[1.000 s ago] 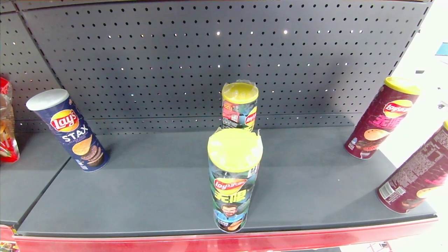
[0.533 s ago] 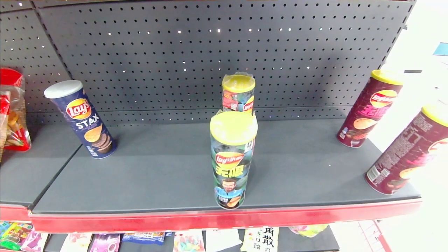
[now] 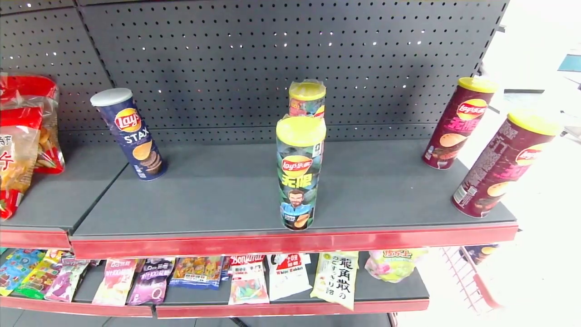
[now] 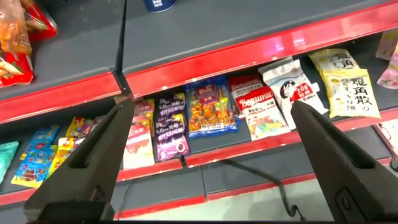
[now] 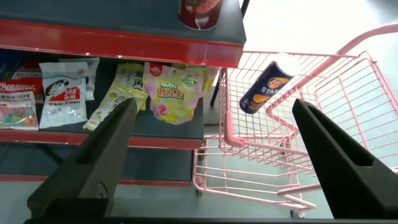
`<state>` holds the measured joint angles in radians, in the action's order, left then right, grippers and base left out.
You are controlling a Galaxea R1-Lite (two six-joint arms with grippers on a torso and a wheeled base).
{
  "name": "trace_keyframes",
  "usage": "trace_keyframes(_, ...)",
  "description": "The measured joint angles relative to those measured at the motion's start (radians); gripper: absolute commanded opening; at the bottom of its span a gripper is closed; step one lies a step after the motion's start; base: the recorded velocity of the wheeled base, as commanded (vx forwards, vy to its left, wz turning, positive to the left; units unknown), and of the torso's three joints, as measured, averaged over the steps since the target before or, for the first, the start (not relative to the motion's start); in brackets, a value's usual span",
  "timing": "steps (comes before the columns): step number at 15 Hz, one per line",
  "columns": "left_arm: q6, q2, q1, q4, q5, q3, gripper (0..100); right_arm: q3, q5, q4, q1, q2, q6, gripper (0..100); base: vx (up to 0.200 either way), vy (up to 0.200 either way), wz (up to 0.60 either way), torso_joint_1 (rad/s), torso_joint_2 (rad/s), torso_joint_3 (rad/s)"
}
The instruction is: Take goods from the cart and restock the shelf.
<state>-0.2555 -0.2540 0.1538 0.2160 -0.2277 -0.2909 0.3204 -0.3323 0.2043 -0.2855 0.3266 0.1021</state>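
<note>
Right pincer: our right pincer (image 5: 212, 104) is released, its two dark fingers spread wide with nothing between them.
Left pincer: our left pincer (image 4: 211, 104) is likewise spread and holds nothing.
Task's thing: a dark blue cylindrical crisp can with a pale lid (image 5: 268, 87) lies tilted inside the pink wire cart (image 5: 225, 106). It is ahead of the right pincer and well apart from it.
Handling: we judge it light and stiff, a card tube with a smooth, slippery wrap that would dent under a hard squeeze. We would take it across the middle of the barrel.
Surface: the flat dark grey metal shelf with a red front lip (image 3: 204, 200) sits ahead of and above both pincers, before a perforated dark back panel (image 3: 227, 54).
Room: an upright dark blue can with a grey lid (image 3: 131, 136), a green can with a yellow lid (image 3: 298, 177) and maroon cans with yellow lids (image 3: 451, 125) stand well apart on it. Flat snack packets (image 4: 211, 109) line the lower shelf ahead of the left pincer.
</note>
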Motion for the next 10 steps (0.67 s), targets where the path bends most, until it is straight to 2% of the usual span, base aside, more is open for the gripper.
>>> trace_keyframes(1,-0.002,0.005,0.0,0.0,0.002,0.002,100,0.0,0.001,0.0,0.0,0.0,0.001,100,0.0,0.0,0.0,0.0,0.0,0.0)
trace_keyframes(10,-0.002,0.03,-0.001,0.0,0.0,0.01,100,-0.011,0.007,0.003,-0.002,0.0,0.006,100,0.0,-0.2,0.0,0.001,0.0,-0.001)
